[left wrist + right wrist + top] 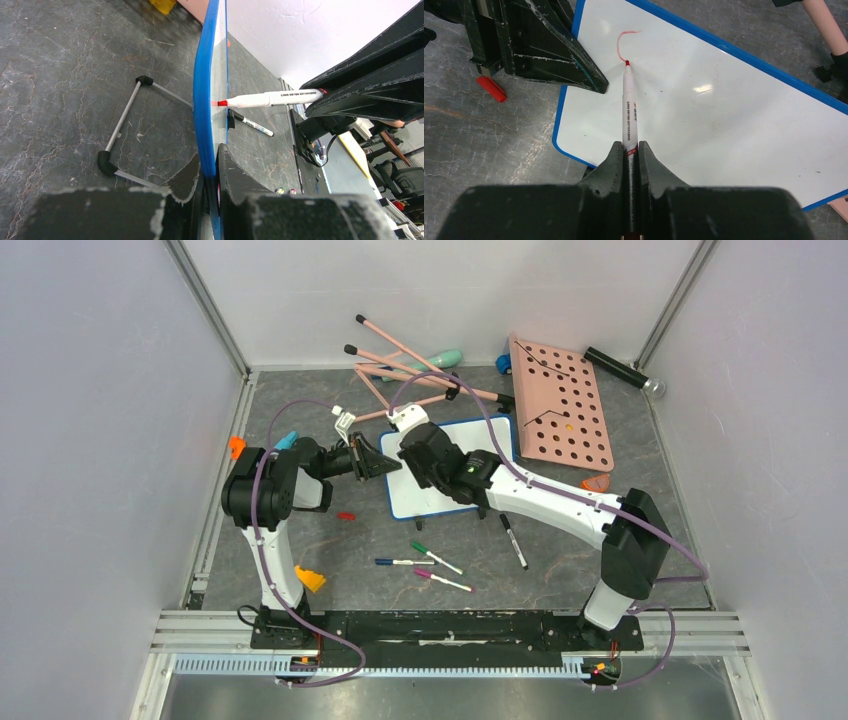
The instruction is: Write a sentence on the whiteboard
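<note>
Press the red marker (629,107), pinched in the fully shut right jaws, lightly on the whiteboard (724,110) propped mid-tabletop (560,570); steer slowly onward from the first red curve (620,42) near its corner, leaning on the left jaws nipped narrowly over the blue rim (201,100).

A dark grey, marble-veined surface (330,540) is enclosed on three sides by plain pale panels: a back wall (440,290), a left wall (90,440) and a right wall (770,440). Aluminium posts (205,305) are seen at the rear corners, and an aluminium rail (200,630) is laid along the near edge. Soft, even light is cast throughout; beyond the enclosure a black office chair (400,175) is glimpsed
</note>
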Available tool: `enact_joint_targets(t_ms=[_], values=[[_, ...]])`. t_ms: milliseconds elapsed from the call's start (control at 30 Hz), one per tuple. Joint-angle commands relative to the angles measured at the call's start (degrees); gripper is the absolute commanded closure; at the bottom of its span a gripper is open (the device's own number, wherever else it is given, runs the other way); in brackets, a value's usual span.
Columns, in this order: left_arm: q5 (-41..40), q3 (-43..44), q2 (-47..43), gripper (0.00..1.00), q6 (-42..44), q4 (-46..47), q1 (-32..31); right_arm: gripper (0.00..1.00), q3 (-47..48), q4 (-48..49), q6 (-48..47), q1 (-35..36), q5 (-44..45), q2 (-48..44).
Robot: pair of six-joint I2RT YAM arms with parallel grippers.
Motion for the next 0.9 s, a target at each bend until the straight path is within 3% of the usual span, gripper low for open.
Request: enact_joint_targets(t_ms=[0, 867], values=[[-3.01, 0.69, 1.06, 0.98, 5.10, 3.85, 0.98, 1.00, 1.35, -0.54, 0.16, -1.29, 3.24, -1.00], [-3.06, 0.70, 1.16, 0.98, 5.05, 3.85, 0.97, 1.00, 3.55, -1.01, -0.34, -1.48, 2.50, 0.76]])
